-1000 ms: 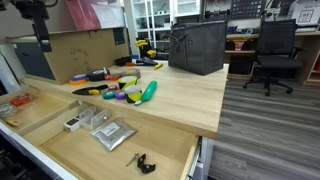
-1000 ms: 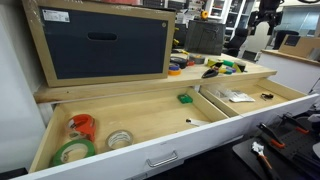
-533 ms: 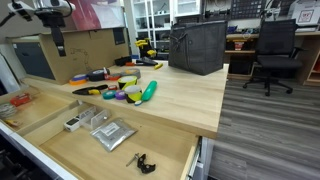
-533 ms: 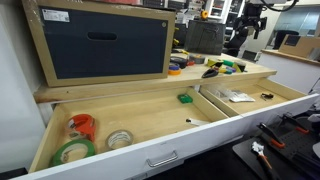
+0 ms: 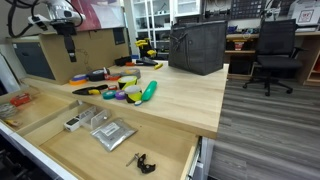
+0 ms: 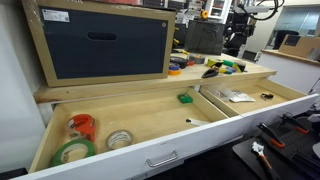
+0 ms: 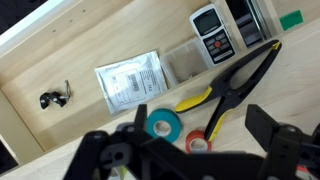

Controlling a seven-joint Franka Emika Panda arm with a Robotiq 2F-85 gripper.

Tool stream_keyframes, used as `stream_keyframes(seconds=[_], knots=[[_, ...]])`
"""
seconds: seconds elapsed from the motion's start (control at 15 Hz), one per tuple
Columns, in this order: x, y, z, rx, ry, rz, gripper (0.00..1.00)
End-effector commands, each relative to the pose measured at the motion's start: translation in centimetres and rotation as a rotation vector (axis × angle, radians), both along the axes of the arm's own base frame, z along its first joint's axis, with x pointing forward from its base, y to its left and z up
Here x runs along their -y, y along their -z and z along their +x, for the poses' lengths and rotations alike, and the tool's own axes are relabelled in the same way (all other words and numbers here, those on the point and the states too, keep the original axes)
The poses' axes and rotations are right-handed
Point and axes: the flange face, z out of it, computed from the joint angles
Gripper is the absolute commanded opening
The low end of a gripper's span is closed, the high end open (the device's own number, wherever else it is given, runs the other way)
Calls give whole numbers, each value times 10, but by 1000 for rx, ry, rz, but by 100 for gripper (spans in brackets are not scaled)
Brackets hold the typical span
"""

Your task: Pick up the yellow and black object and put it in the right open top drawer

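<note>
The gripper (image 5: 69, 50) hangs high above the bench, jaws spread wide and empty, presumably to straddle the slim tool (image 7: 238, 85) on descent. The tool lies flat near the bench's front edge, yellow handles just beside the tape rolls (image 7: 160, 122). The drawer (image 5: 170, 142) stands open below that edge. The carry looks short, but the rolls crowd the handle end.

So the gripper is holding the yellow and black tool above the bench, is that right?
Not quite. The gripper is above the bench, but it is open and empty. The tool lies on the bench beside the drawer, as the wrist view shows.
</note>
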Motion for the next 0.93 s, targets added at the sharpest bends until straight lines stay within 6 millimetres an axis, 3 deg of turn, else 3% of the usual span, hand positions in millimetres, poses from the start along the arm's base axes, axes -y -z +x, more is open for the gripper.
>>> stream_keyframes(seconds=[0.0,0.13,0.73,0.87], knots=[[-7,13,12,3,-1,-36,100],[-5,16,6,-16,-15,-13,100],[-6,19,10,-19,4,-27,100],[-6,28,12,-8,24,-33,100]])
